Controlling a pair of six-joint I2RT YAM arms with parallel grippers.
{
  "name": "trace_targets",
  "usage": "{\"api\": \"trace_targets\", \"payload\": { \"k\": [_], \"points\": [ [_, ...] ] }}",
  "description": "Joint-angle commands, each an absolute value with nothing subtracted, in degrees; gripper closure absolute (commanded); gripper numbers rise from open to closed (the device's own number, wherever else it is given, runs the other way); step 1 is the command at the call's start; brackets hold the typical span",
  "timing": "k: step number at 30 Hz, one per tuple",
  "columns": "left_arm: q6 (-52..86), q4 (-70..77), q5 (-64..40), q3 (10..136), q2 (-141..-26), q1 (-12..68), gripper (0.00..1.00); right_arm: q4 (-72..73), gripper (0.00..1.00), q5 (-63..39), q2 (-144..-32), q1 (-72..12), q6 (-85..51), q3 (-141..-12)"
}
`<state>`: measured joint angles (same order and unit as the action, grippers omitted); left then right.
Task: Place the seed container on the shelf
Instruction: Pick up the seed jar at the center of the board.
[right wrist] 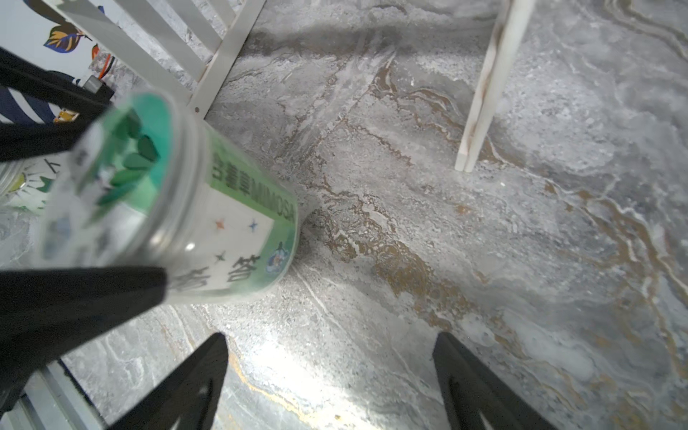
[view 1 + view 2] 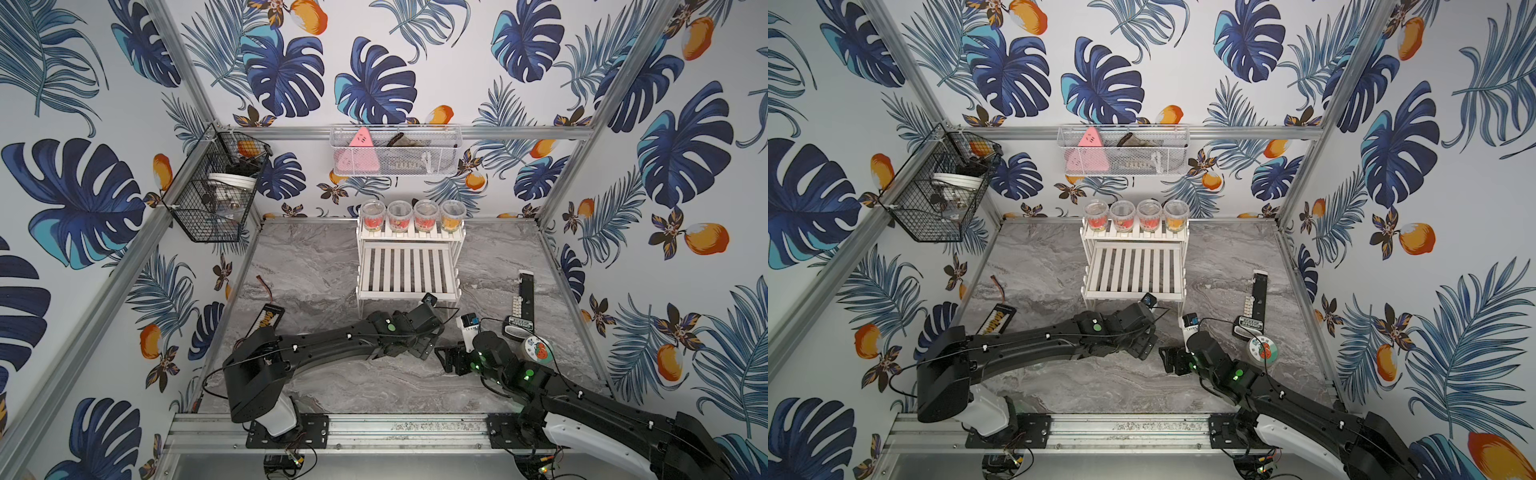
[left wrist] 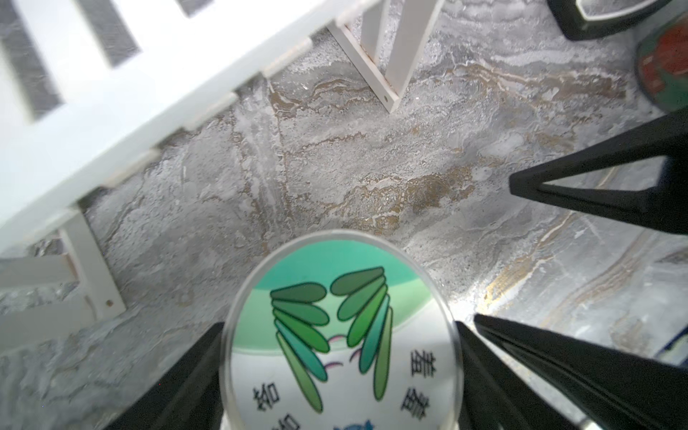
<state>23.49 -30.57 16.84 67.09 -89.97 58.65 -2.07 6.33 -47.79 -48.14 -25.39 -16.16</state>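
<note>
Pinching the seed container [image 3: 340, 335] are left jaws; right jaws gape empty.

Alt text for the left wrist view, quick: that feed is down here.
A clear round seed container with a green-leaf lid label is gripped by the black fingers of the left gripper, against the grey marbled tabletop. The white slatted shelf stands just ahead; the open right gripper points in nearby.

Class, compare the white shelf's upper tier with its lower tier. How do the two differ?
The upper tier carries four clear lidded containers in a row; the lower tier carries nothing. The upper tier is shallow and set behind; the lower tier is deeper and juts forward. Both are white slatted boards.
</note>
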Motion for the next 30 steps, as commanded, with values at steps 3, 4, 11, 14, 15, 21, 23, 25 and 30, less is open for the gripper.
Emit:
{"api": "trace_targets", "payload": {
  "k": [3, 4, 11, 14, 15, 21, 23, 25, 30],
  "points": [
    [32.68, -45.67, 19.56, 73.98, -85.56, 58.56, 0.26, 8.61, 0.11, 6.27, -47.94, -51.65, -12.49, -16.70],
    [33.74, -47.74, 19.60, 75.27, -84.93, 58.50, 0.27, 10.56, 0.11, 6.88, -48.15, -52.57, -10.46, -16.70],
    [36.91, -59.48, 19.10, 84.20, -83.02, 58.49, 0.28, 31.59, 0.10, 7.73, -54.93, -57.37, 4.77, -16.47],
    [36.98, -61.68, 19.64, 85.78, -82.99, 58.57, 0.29, 39.97, 0.08, 5.23, -58.62, -57.64, 7.19, -17.05],
    [36.92, -61.70, 19.85, 85.87, -82.70, 58.57, 0.28, 42.11, 0.07, 4.29, -59.67, -57.67, 7.69, -17.33],
    [37.33, -60.50, 22.37, 85.56, -80.90, 58.51, 0.29, 46.45, 0.06, -0.14, -65.39, -57.66, 5.35, -19.86],
    [37.36, -60.43, 23.32, 85.68, -80.73, 58.53, 0.29, 47.71, 0.06, -2.83, -66.17, -57.74, 4.33, -19.86],
    [37.24, -60.27, 24.19, 85.48, -80.27, 58.39, 0.29, 46.40, 0.06, -3.79, -66.03, -57.74, 3.24, -20.01],
    [37.08, -56.81, 23.17, 82.71, -78.69, 58.27, 0.32, 48.76, 0.06, -3.07, -67.23, -57.74, -0.98, -20.15]
  ]
}}
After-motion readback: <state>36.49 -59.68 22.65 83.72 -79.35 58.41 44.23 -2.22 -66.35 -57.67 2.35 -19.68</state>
